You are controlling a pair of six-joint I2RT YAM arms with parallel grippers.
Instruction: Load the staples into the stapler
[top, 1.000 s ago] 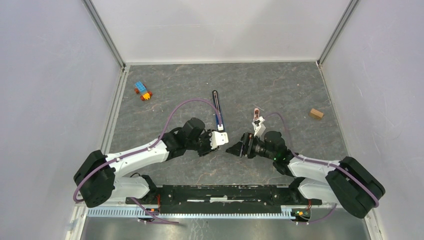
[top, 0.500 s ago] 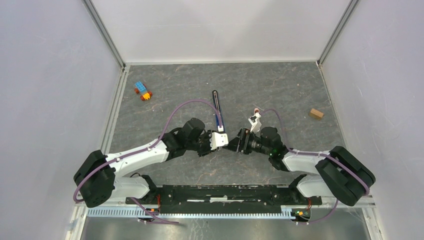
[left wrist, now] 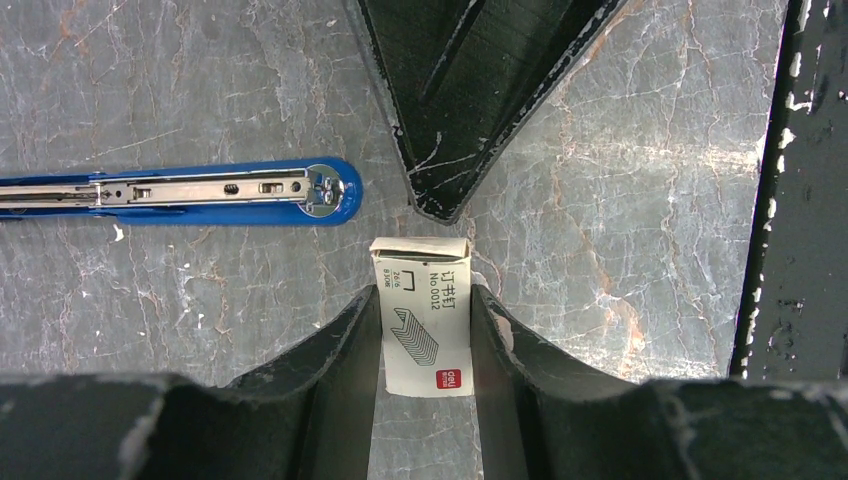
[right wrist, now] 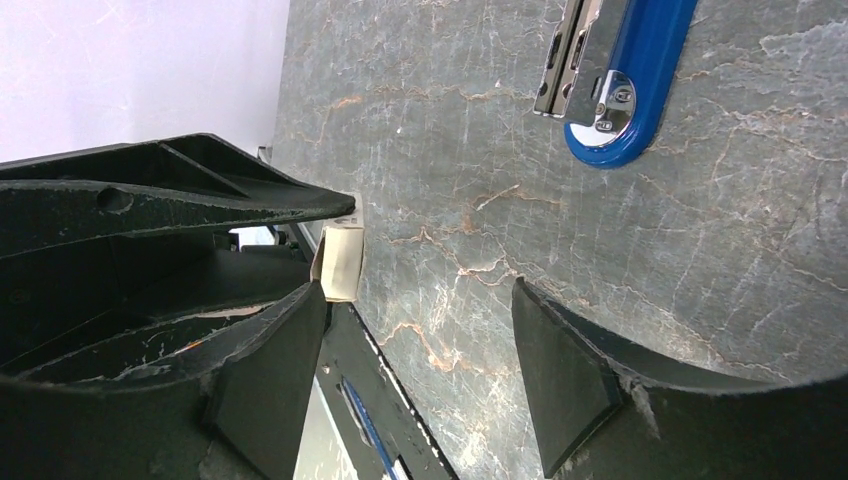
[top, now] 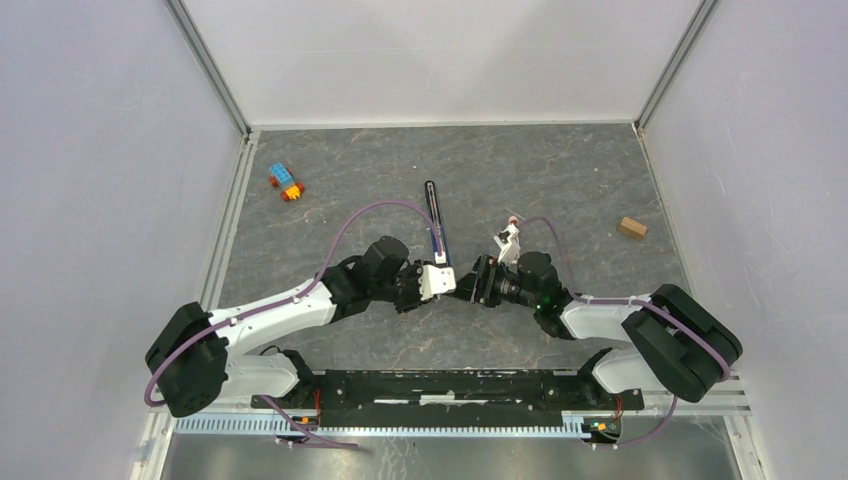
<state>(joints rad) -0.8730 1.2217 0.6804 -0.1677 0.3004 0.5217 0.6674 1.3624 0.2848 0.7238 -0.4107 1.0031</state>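
Two grippers: being seen nose to nose at mid-table.
left gripper (left wrist: 425,300): jaws being clamped on the sides of a white staple box (left wrist: 425,325), flap end sticking out.
stapler (left wrist: 200,190): being shown lying opened flat on the table, metal channel up, blue tip just beside the box.
right gripper (right wrist: 420,290): jaws being held apart, empty, aimed at the box's free end.
risk: the box could be crushed or twisted if pinched off-centre; staples could be spilled by a tugged flap.

A grey marbled table (top: 560,170) carries the opened stapler (top: 433,215), toy bricks (top: 286,182) and a wooden block (top: 631,227).
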